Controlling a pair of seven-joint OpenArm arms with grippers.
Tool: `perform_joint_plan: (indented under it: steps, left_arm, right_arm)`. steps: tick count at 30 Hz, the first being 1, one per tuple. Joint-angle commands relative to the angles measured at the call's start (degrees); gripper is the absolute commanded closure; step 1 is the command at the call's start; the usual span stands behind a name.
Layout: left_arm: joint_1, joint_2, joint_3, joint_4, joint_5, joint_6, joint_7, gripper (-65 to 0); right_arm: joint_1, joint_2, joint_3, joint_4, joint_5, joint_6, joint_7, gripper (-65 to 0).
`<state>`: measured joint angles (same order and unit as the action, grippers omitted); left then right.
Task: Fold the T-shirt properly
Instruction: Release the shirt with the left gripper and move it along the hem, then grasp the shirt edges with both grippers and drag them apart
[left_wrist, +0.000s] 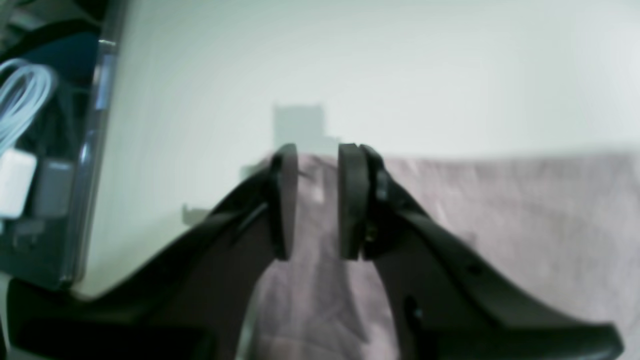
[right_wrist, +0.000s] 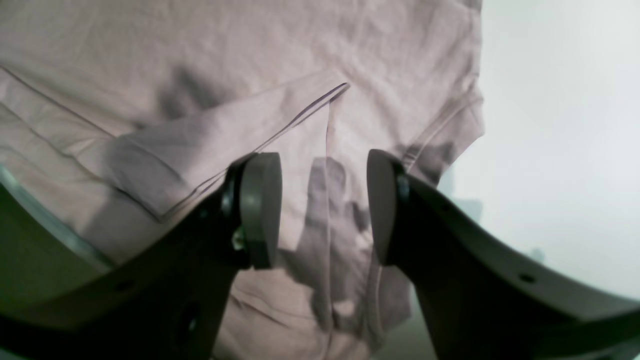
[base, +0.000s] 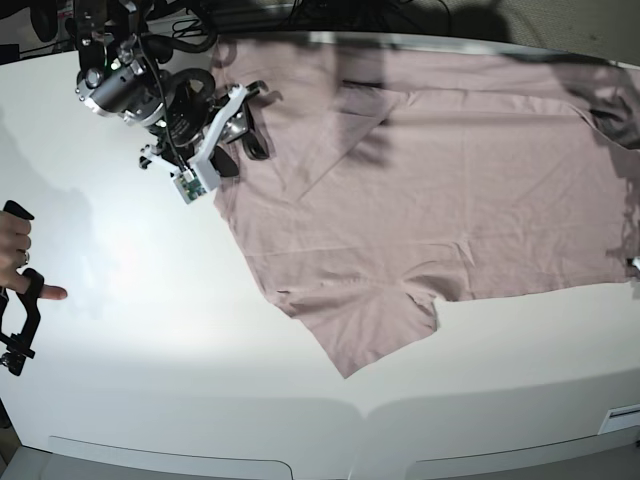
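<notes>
The T-shirt (base: 430, 190) lies spread across the white table's (base: 150, 380) far right. The right gripper (right_wrist: 324, 207) hovers open over the folded sleeve; lower squarely before pinching. The left gripper (left_wrist: 317, 200), narrowly parted, holds nothing.

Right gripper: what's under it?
The T-shirt: a folded-over sleeve flap and hem seam lie below the right gripper, whose jaws stand apart, holding nothing. The white table beneath is covered there.
</notes>
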<state>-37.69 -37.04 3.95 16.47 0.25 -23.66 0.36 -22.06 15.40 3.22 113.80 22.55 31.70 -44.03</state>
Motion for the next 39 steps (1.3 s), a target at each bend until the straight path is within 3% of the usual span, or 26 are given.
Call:
perform_joint_plan:
  steps: [1,5,7,13,17,22,24,31,36,39]
  left_arm:
    - [-1.64,-0.37,0.74,0.52,-0.22,0.37,-1.18,-14.2]
    - [-1.68,2.14,1.57,0.42,-0.68,0.76,1.53,-14.2]
    - [-1.60,2.16,1.55,1.46,-4.55,1.75,4.96,-14.2]
    - [1.51,-1.40,1.22,14.91,-19.19,3.56,26.21,-13.4]
    - [9.44,-5.03,1.18,29.09,-25.40,4.79,31.78,-6.0]
    - [22.73,-3.10,-3.28,43.74,-18.49,15.21,32.68,-6.0]
    - [27.93,-1.53,-6.08,47.58,-15.37,17.11,32.61,-6.0]
    - [43.69,3.52,-19.15,64.32,-12.24,17.29,34.88,-6.0]
    - [53.53,5.51,-28.55,74.90,-12.28,17.29,38.66,-6.0]
    - [57.64,6.45,-30.10,76.22,-12.48,17.27,38.21,-6.0]
  right_arm:
    - [0.15,0.35,0.15,1.16,0.61,0.00,0.46,-28.8]
    - [0.15,0.33,0.15,1.18,0.63,0.00,-0.52,-28.7]
    - [0.15,0.35,0.15,1.18,0.61,0.00,-0.26,-28.7]
    - [1.55,0.31,0.50,1.11,-0.85,-0.85,2.62,-28.7]
    - [3.48,-1.60,0.39,-0.94,-0.90,-0.83,2.60,-28.7]
    - [5.75,-3.69,0.24,-5.97,-1.20,0.04,2.16,-28.7]
    - [5.86,-4.90,-0.46,-6.27,-1.84,1.11,1.31,-28.7]
    - [5.64,-6.21,-4.39,-6.27,-8.59,1.49,-0.61,-28.7]
    - [3.45,-6.21,-5.99,-6.27,-8.87,1.51,-1.62,-28.6]
    - [1.16,-6.21,-5.99,-6.27,-8.92,1.51,-1.18,-28.7]
